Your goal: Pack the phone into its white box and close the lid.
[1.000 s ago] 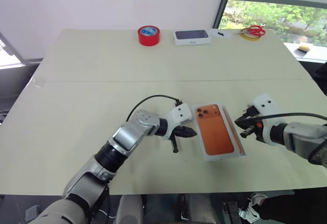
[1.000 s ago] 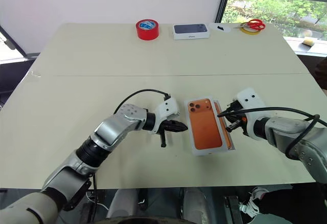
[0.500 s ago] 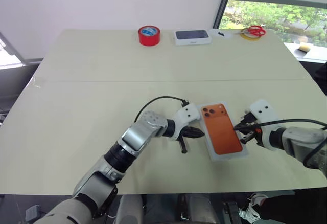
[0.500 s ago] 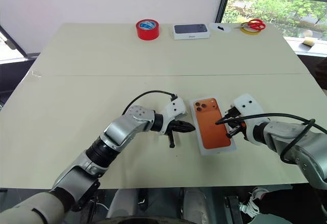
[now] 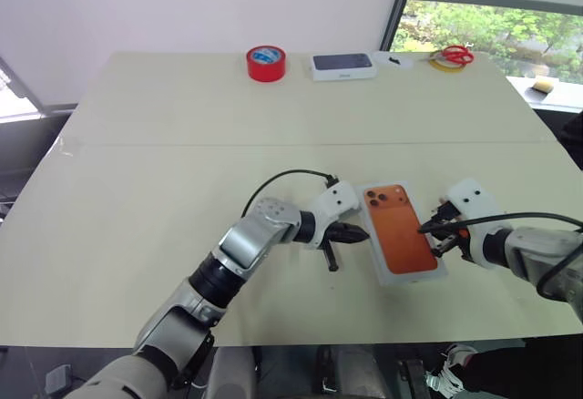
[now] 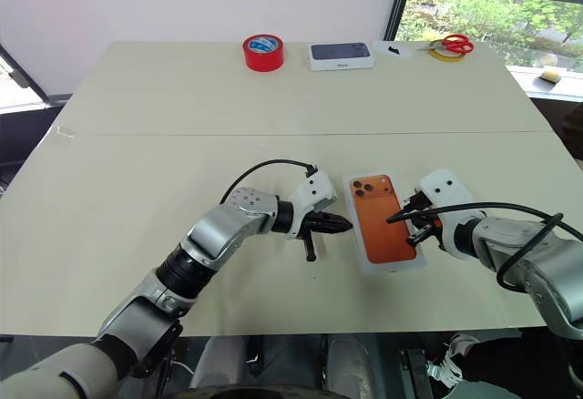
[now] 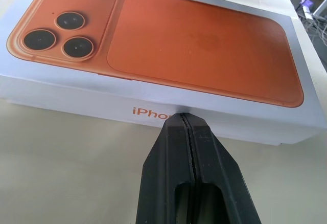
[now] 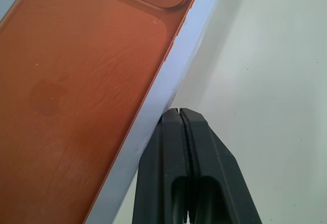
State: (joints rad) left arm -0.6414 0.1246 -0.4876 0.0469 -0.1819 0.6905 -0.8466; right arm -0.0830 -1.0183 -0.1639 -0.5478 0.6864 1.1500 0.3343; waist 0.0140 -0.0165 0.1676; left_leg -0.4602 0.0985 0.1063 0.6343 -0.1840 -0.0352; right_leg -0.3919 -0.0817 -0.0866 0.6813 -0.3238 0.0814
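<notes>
1. Head views: the white box (image 5: 405, 234) lies closed on the beige table (image 5: 182, 171), near the front edge and right of centre. The lid (image 6: 385, 219) sits on it, its top printed with an orange picture of a phone back, the three lenses at the far corner. The actual phone cannot be seen.
2. Head views: the left gripper (image 5: 353, 233) points at the box's left long side, tips at or just beside it, fingers together. The right gripper (image 5: 432, 229) is at the right long side, fingers together, nothing between them.
3. Head views, far edge of the table: a red tape roll (image 5: 265, 62), a closed white box with a dark top (image 5: 342, 66), red-handled scissors (image 5: 453, 54) with a yellow ring (image 5: 446, 64) near them, all well apart from the grippers.
4. Left wrist view: the two black fingers (image 7: 179, 152) are pressed shut against each other, tips touching the white side wall of the lid (image 7: 153, 106), right below the orange lettering. Printed lenses at the corner.
5. Right wrist view: the fingers (image 8: 176, 132) are closed flat together, tips against the white edge of the lid (image 8: 168, 78); bare table beside it.
</notes>
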